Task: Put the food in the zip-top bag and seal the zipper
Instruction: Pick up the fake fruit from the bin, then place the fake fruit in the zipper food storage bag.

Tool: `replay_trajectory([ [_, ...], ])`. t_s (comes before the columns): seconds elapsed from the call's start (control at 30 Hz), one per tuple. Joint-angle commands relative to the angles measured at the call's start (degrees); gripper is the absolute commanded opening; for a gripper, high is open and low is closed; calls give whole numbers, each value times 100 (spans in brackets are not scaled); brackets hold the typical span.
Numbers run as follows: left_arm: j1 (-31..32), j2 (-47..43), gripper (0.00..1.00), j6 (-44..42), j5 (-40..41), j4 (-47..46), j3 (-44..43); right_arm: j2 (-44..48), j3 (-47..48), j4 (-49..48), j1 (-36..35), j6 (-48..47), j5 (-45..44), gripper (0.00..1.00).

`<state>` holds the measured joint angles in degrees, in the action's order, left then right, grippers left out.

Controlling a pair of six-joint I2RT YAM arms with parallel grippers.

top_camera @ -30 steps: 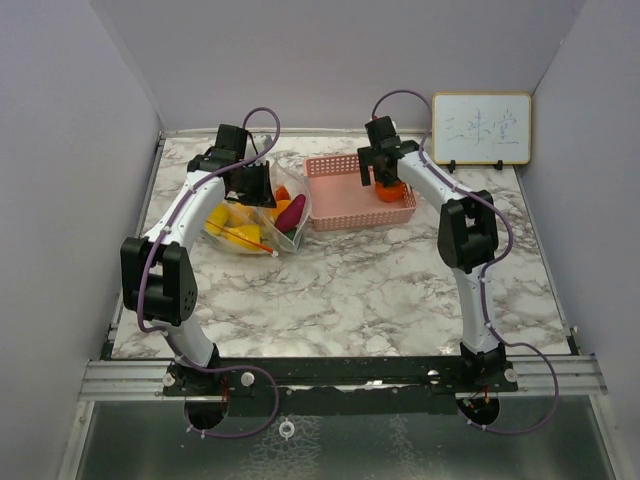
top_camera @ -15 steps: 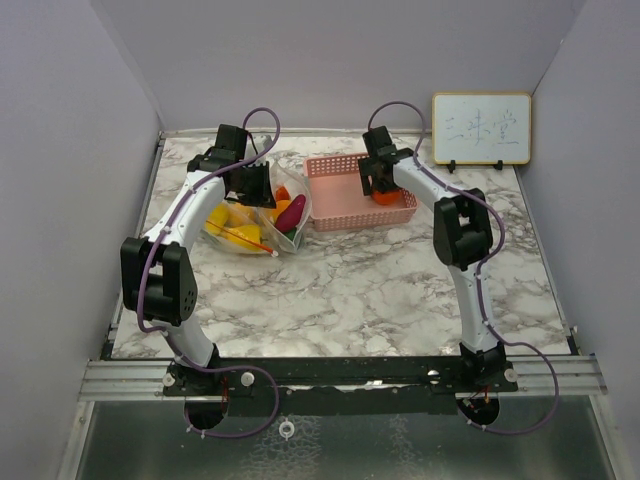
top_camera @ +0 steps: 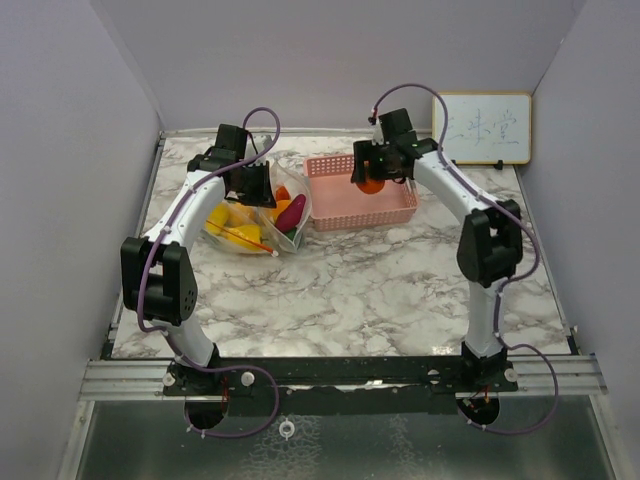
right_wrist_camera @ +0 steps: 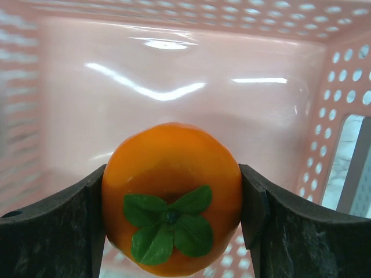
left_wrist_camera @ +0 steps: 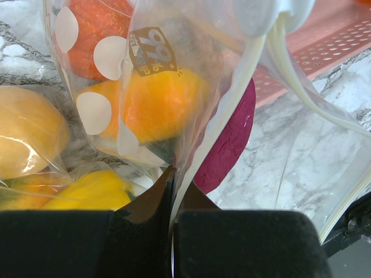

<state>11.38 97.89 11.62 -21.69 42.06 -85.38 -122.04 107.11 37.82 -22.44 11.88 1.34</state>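
Note:
The zip-top bag (top_camera: pixel 240 222) lies at the back left of the table, holding yellow, orange and dark purple food. Its whitish zipper (top_camera: pixel 252 241) runs along the open edge. My left gripper (top_camera: pixel 250 186) is shut on the bag's plastic edge; the left wrist view shows the jaws (left_wrist_camera: pixel 172 174) pinching the film, with an orange fruit (left_wrist_camera: pixel 156 104) and a purple one (left_wrist_camera: pixel 229 145) behind it. My right gripper (top_camera: pixel 371 178) is shut on an orange persimmon (right_wrist_camera: pixel 171 174) with a green leaf cap and holds it above the pink basket (top_camera: pixel 345 208).
The pink perforated basket fills the right wrist view (right_wrist_camera: pixel 174 63), and its edge shows in the left wrist view (left_wrist_camera: pixel 324 40). A small whiteboard (top_camera: pixel 487 128) leans on the back wall at the right. Walls close in the table on three sides.

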Motion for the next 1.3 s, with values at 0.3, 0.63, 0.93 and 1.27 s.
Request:
replay_trajectory([
  [0.3,39,233,0,-58,-272,48,-452,1705,-889,-2742,-1338,1637,4311,34],
  [0.63,40,10,0,75,-514,-74,-256,1144,-1079,-2746,-1419,1809,2938,45],
  [0.93,40,-33,0,144,-579,-192,5,936,-521,-2296,-1421,1419,2360,100],
  [1.27,41,-35,0,197,-644,-226,-104,1350,-283,-1776,-1421,1693,730,99],
])
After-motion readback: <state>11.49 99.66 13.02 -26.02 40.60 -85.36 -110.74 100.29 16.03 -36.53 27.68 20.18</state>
